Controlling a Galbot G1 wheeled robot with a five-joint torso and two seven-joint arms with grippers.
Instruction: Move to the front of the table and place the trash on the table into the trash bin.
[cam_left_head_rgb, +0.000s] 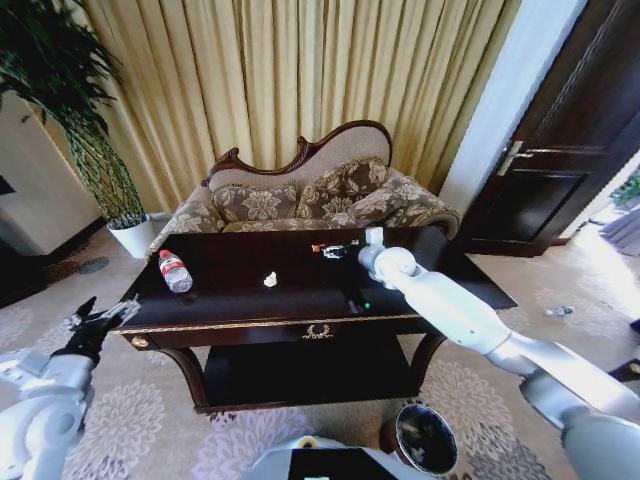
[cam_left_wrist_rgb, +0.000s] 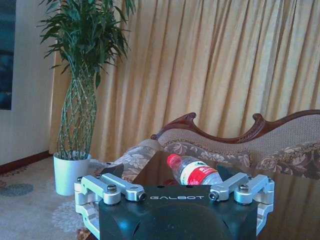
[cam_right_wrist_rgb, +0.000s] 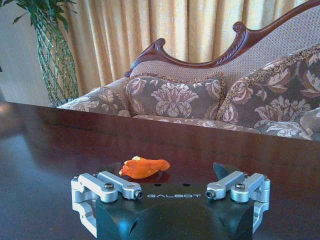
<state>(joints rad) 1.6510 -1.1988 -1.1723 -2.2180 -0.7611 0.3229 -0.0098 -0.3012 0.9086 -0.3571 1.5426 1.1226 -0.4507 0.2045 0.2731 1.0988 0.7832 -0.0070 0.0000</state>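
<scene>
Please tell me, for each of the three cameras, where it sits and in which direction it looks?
Head view: on the head, looking down at the table; both arms show.
Left wrist view: behind the open left gripper, facing the bottle and sofa.
Right wrist view: over the tabletop behind the open right gripper, facing the orange scrap.
Shared: both wrist views show the sofa.

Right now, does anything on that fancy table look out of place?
Yes, litter. A bottle lies on its side at the table's left end, a white scrap sits mid-table, and an orange scrap lies just ahead of the right claw, which is open.
</scene>
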